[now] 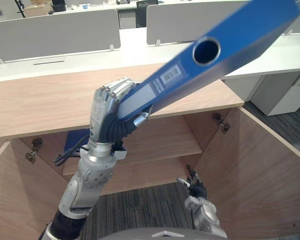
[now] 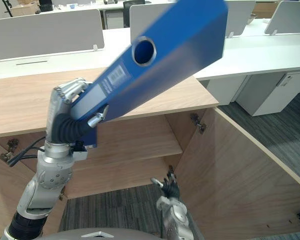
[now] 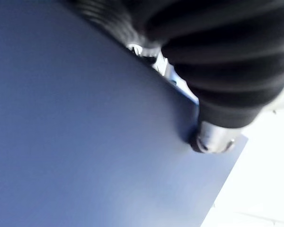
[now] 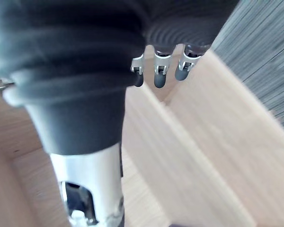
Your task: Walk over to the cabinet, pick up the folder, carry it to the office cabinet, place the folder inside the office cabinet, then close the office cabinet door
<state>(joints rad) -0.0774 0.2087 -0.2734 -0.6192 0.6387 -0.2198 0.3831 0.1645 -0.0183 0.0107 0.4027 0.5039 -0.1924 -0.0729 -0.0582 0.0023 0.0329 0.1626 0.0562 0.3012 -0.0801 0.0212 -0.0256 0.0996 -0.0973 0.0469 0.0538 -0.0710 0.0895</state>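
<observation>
The robot's left hand is closed around the lower end of a blue cardboard lever-arch folder, with its fingers curled over the spine. It holds the folder in the air above the top board of the low light-brown wooden cabinet. The folder is tilted and rises away from the hand, over the cabinet's right part. Its spine has a round finger hole and a grey label. In the left wrist view the flat blue face of the folder lies against the hand.

Both cabinet doors stand open, and the right door swings out toward the robot. Inside the cabinet there is one wooden shelf.

The right hand hangs low in front of the cabinet's open bottom, over the grey carpet. Its fingers are relaxed and nearly straight, and it holds nothing.

Behind the cabinet stand white office desks.
</observation>
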